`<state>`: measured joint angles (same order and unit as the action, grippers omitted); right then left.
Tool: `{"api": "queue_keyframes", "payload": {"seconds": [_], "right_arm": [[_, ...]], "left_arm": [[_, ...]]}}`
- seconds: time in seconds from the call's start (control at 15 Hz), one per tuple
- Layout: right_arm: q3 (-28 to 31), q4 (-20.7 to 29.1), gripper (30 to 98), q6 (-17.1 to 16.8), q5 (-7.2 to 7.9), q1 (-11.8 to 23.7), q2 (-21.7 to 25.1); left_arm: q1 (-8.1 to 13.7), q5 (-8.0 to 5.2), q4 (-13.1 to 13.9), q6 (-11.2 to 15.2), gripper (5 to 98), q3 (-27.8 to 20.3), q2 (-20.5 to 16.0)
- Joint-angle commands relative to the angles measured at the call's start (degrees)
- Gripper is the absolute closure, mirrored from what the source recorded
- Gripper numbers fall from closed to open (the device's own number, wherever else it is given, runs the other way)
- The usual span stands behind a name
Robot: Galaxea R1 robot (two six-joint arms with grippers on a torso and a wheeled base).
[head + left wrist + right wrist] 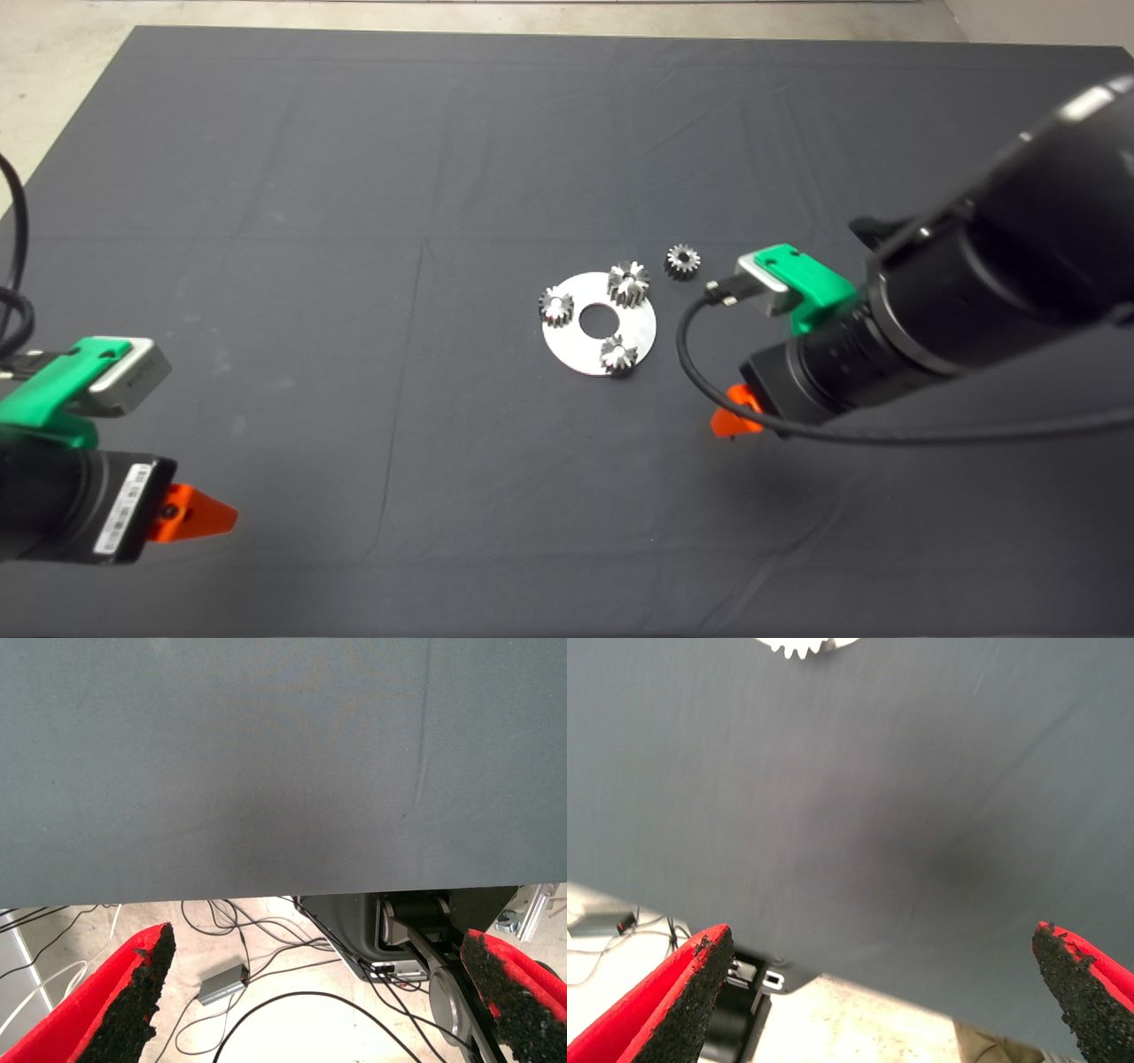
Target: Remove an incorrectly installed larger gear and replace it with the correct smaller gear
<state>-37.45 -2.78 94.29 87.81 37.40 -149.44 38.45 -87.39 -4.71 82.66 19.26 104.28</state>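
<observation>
Larger gear point(628, 283), shiny steel with coarse slanted teeth, sits on the flat metal disc point(585, 350) at its far edge, beyond the right gripper point(733, 423), the nearer arm, fingers spread wide. Smaller gear point(683, 260) lies farther back on the cloth-covered table. Left gripper point(213, 517) waits, also wide.

Gears, four: one larger gear point(628, 283) at 1 o'clock on the plate, two small gears at 9 point(555, 307) and 5 o'clock point(617, 354). One smaller gear point(683, 260) lies off-plate on the mat point(354, 221). Round metal plate point(580, 350), one.
</observation>
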Motion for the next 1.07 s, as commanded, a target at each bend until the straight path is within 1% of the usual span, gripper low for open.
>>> {"api": "queue_keyframes", "payload": {"seconds": [0.0, 0.07, 0.13, 0.2, 0.27, 0.4, 0.6, 0.73, 0.8, 1.0], "right_arm": [[-18.76, 1.81, 39.8, -13.21, 4.2, -0.66, -3.95], [-22.12, 1.9, 39.8, -14.93, 4.21, -0.75, -5.03], [-28.63, 1.9, 39.8, -18.53, 4.21, -1.51, -7.37], [-33.45, 1.99, 39.8, -21.58, 4.21, -2.69, -9.44], [-37.32, 1.99, 39.8, -23.91, 4.3, -3.52, -11.49], [-44.64, 1.81, 39.8, -27.35, 4.3, -5.49, -15.43], [-53.29, 1.55, 39.8, -31.99, 4.39, -9.11, -18.7], [-56.56, 1.29, 39.8, -34.33, 4.56, -11.36, -19.62], [-57.52, 0.39, 39.8, -35.03, 4.48, -12.15, -19.71], [-57.96, -1.09, 39.8, -35.41, 4.56, -12.7, -19.62]], "left_arm": [[0.58, -3.31, 0.93, 0.22, 19.7, -0.56, -0.08], [0.58, -3.4, 0.93, 0.22, 19.7, -0.47, -0.08], [0.58, -3.4, 0.93, 0.22, 19.7, -0.47, 0.01], [0.58, -3.4, 0.84, 0.22, 19.7, -0.47, 0.01], [0.58, -3.4, 0.84, 0.22, 19.7, -0.38, 0.01], [0.58, -3.31, 0.84, 0.22, 19.7, -0.47, 0.01], [0.58, -3.4, 0.84, 0.22, 19.7, -0.82, -0.34], [0.58, -3.31, 0.84, 0.3, 19.7, -1.26, -0.43], [0.58, -3.31, 0.84, 0.39, 19.7, -1.26, -0.43], [0.51, -3.31, 0.84, 0.9, 19.7, -1.17, -0.25]]}}
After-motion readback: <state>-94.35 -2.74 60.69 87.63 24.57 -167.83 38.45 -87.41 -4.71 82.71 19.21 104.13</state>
